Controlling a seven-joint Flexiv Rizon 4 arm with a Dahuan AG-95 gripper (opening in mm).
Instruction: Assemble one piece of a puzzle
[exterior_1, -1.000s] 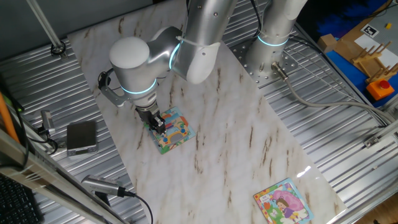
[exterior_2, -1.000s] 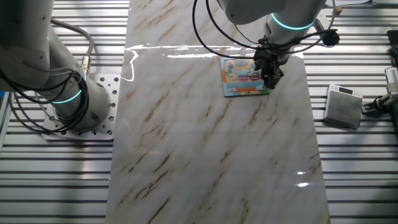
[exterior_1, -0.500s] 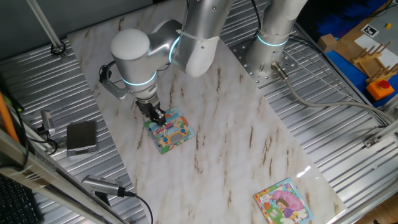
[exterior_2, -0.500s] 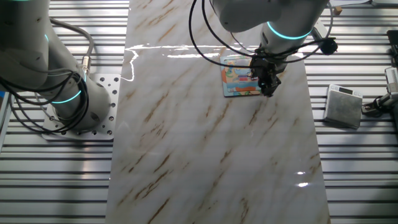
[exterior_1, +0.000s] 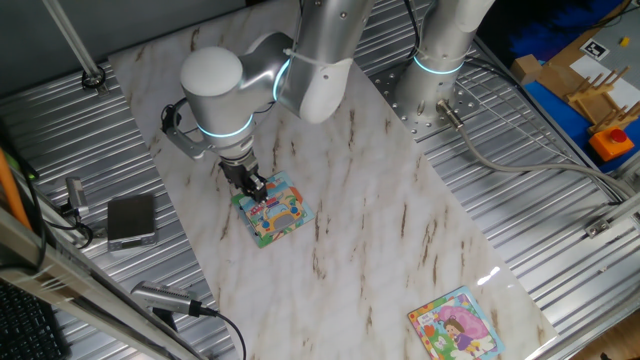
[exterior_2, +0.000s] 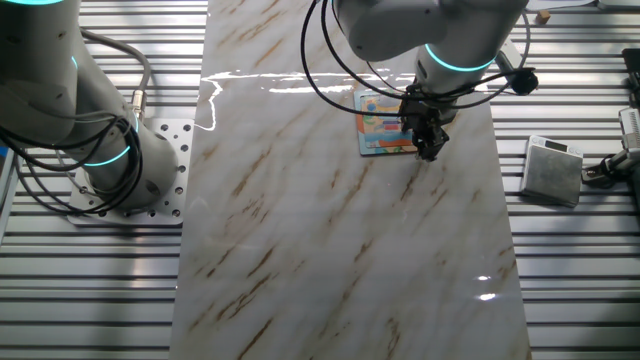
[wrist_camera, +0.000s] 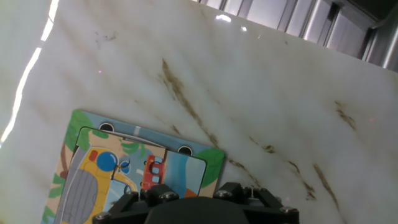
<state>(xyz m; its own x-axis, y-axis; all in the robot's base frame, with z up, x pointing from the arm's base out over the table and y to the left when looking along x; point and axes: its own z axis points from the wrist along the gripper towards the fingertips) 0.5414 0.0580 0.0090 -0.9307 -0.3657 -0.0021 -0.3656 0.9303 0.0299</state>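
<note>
**A:** How far along would you put it?

**B:** Late, I'd judge. The pincer (exterior_1: 256, 188) is low over the puzzle (exterior_1: 274, 210), at the board's edge nearest the arm's wrist. The placing may be under way or done; none of the views settles it.

**A:** Can you see the piece itself?

**B:** No. I can't find it anywhere: not on the marble worktop (exterior_2: 330, 230) around the pincer, not between the fingers. In the hand view the pincer's black body hides the fingertips and the board just beneath them, so if the piece is there, that's where it is hidden.

**A:** So is the pincer open or closed?

**B:** Part-way open. The fingers look close together in both fixed views, but they are too small and dark to show the gap there, and I can't say whether they hold anything.

**A:** And the puzzle?

**B:** It lies flat directly under and just ahead of the pincer, a square board with a green and teal border and a picture in yellow, red and blue. The visible part looks filled in. Any gap would lie under the pincer.

**A:** What's left, then?

**B:** Probably seating the piece, if it isn't in already, then letting go and lifting clear.
</note>
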